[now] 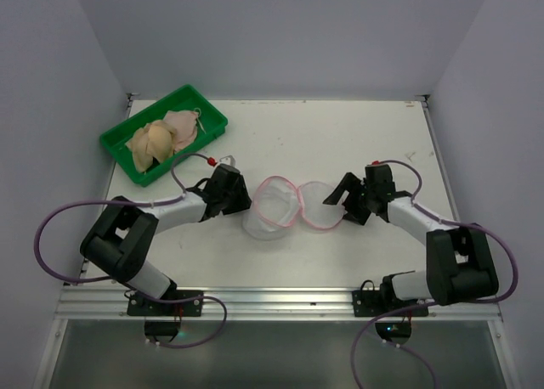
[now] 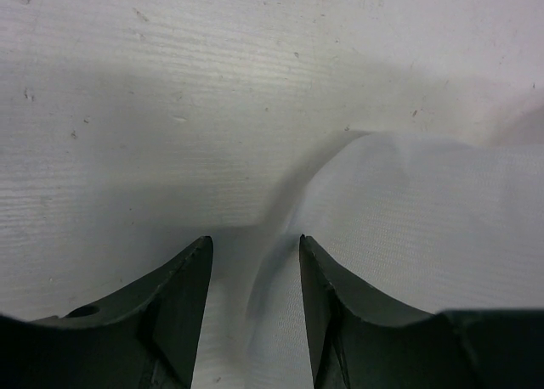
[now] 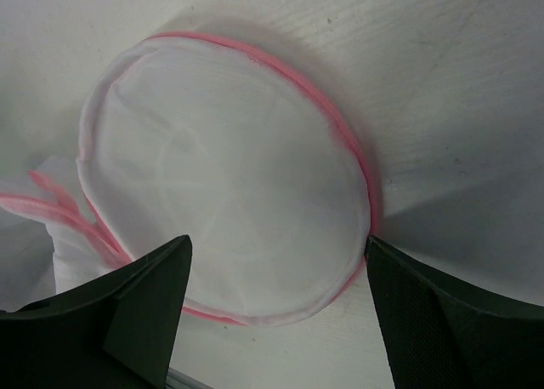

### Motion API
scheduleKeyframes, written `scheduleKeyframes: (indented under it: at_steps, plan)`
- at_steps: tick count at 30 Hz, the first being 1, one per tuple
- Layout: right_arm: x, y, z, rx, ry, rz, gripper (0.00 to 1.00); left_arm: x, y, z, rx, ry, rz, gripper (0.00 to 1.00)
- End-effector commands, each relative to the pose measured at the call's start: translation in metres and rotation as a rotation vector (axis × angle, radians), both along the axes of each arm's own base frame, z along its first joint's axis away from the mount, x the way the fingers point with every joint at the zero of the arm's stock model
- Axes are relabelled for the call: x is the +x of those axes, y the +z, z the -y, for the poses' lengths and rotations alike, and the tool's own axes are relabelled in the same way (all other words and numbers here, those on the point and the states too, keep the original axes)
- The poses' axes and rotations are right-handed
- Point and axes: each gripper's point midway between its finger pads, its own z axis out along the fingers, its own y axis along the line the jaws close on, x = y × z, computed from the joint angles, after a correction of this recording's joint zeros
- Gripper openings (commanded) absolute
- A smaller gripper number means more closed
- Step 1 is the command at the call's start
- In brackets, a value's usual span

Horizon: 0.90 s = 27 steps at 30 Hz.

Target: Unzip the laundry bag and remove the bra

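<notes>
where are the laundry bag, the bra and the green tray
laundry bag (image 1: 274, 204), top external view, left mesh half
bra (image 1: 153, 141), top external view, beige cup
green tray (image 1: 212, 110), top external view, right rim

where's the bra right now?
Top view: the bra lies in the green tray at the table's far left corner, beyond the left gripper and apart from the opened laundry bag at centre.

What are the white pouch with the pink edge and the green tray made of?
The laundry bag: thin translucent white mesh fabric, limp and creased, pink trim. The green tray: probably smooth moulded plastic, going by its even colour and stiff walls.
</notes>
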Motion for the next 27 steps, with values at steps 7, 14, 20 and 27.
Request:
scheduleKeyframes:
  at_steps: [7, 14, 20, 27]
  plan:
    - [-0.008, -0.017, -0.022, 0.078, -0.006, -0.057, 0.77, -0.036, -0.034, -0.044, 0.176, 0.054, -0.12, 0.5]
    - [-0.02, -0.026, -0.018, 0.06, -0.022, -0.099, 0.74, -0.041, -0.029, -0.054, 0.197, 0.075, -0.11, 0.49]
    - [-0.023, -0.024, -0.008, -0.002, -0.046, -0.083, 0.75, -0.049, -0.031, -0.062, 0.208, 0.085, -0.124, 0.49]
    - [-0.028, -0.02, -0.004, -0.048, -0.075, -0.066, 0.75, -0.057, -0.035, -0.073, 0.227, 0.1, -0.134, 0.49]
